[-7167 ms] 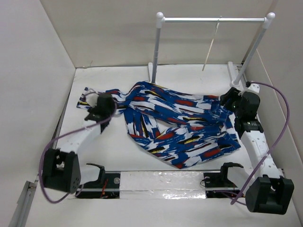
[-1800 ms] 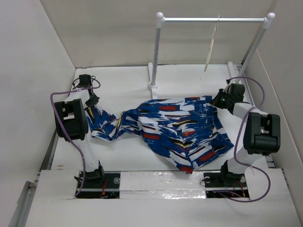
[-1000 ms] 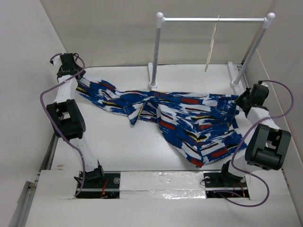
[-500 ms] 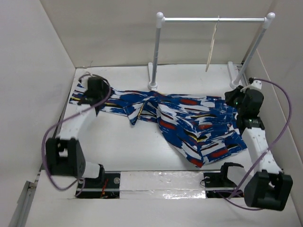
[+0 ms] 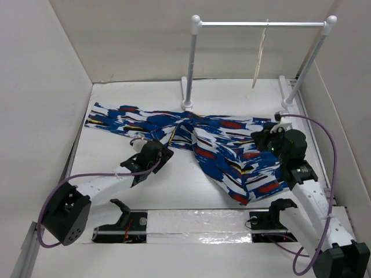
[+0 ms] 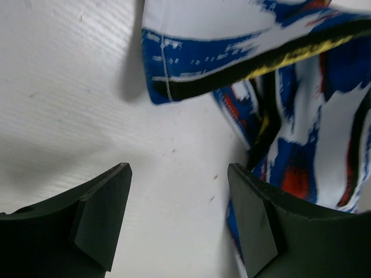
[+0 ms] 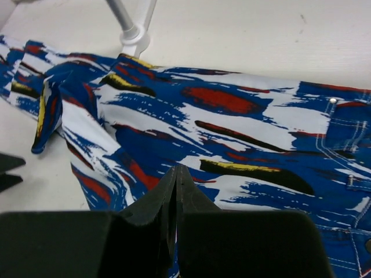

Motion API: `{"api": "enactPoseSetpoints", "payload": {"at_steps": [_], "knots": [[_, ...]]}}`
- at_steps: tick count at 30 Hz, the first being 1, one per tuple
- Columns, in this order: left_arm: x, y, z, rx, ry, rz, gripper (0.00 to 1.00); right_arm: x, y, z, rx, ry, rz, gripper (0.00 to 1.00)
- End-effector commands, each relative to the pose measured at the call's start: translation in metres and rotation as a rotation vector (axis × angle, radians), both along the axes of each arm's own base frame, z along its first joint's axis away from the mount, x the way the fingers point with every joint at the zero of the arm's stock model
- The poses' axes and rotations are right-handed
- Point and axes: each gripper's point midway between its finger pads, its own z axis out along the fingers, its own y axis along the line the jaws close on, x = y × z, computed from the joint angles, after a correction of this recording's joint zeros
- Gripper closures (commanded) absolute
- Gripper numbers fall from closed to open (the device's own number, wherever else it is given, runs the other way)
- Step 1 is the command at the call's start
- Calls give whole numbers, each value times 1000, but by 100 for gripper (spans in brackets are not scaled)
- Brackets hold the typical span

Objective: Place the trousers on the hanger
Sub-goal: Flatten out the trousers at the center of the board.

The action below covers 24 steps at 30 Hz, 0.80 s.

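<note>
Finds the trousers point(image 5: 232, 157) laid out long on the table point(image 5: 145, 92), running from a flat leg end at 10 o'clock to a folded, bunched mass at 4 o'clock. Shows that leg end near the left wall point(image 5: 52, 87), and the far edge of the cloth just beside the foot of the white rack point(image 5: 194, 58) at 12 o'clock. Leaves bare table behind the cloth at 11 and 1 o'clock, and a broad bare patch in front at 7 to 8 o'clock.

Has the hanger point(image 5: 259, 58) dangling edge-on from the rack's bar at 1 o'clock, above the table and well apart from the cloth.

Puts the left gripper point(image 5: 160, 152) at 8 o'clock, just beside the cloth's near edge, fingers spread wide over bare table, a folded hem ahead and cloth behind one finger point(image 6: 255, 220).

Puts the right gripper point(image 5: 261, 139) at 3 o'clock over the waist part, fingers pressed together, nothing seen between them. Cannot tell whether it touches the cloth.
</note>
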Motion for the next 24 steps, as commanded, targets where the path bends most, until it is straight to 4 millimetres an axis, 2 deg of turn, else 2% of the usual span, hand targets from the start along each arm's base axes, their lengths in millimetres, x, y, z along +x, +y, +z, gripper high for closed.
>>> {"api": "enactPoseSetpoints", "payload": {"at_steps": [1, 6, 10, 15, 17, 24], "knots": [[33, 2, 26, -89, -111, 173, 35, -9, 16, -5, -46, -1, 85, 94], [36, 11, 7, -107, -98, 267, 42, -14, 27, -14, -63, 27, 117, 93], [42, 11, 7, -193, -117, 342, 42, -17, 36, -25, -82, 46, 145, 93], [42, 20, 1, -231, -104, 439, 41, -22, 46, -34, -96, 73, 183, 92], [45, 17, 4, -263, -124, 436, 41, -22, 48, -35, -102, 75, 182, 92], [51, 7, -7, -291, -88, 445, 41, -22, 49, -41, -109, 91, 183, 92]]}}
